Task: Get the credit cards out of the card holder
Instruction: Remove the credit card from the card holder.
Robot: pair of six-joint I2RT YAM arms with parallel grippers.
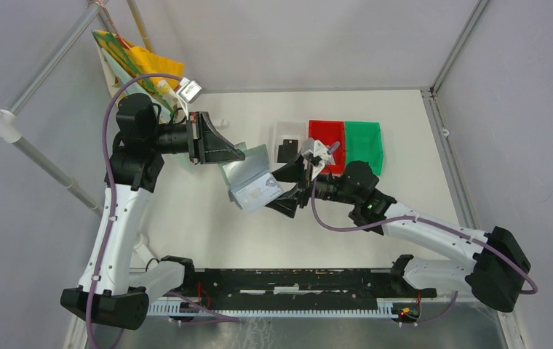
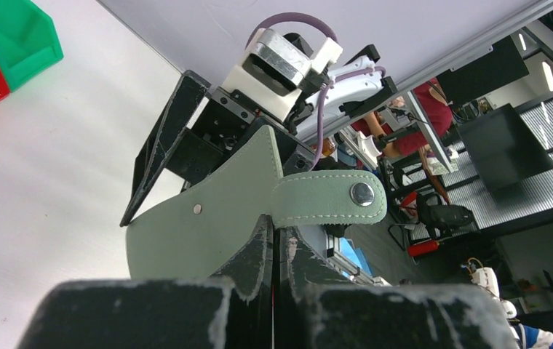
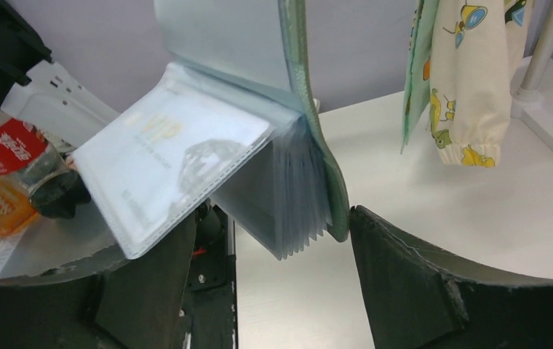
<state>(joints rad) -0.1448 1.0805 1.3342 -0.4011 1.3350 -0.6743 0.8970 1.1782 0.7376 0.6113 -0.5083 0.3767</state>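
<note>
Grey-green holder (image 1: pixel 248 163) hangs open over the middle of the counter (image 1: pixel 208 233), my left jaws pressed together on its cover. Clear sleeves (image 3: pixel 164 160) fan out below it, with a pale card (image 3: pixel 158 138) showing in the front one. My right jaws are spread at 4 o'clock of the holder, the sleeves between them. At 2 o'clock a black card (image 1: pixel 286 151) lies in the white bin (image 1: pixel 279 129).

holder (image 1: pixel 250 163): grey-green, open, raised off the table at centre, tilted | tab (image 2: pixel 328 198): snap stud, sticks out from cover | sleeves (image 3: pixel 288 200): clear, fanned below spine | pale card (image 3: pixel 161 156): faint print, inside front sleeve | black card (image 1: pixel 287 151): flat, far-right of holder, apart
</note>
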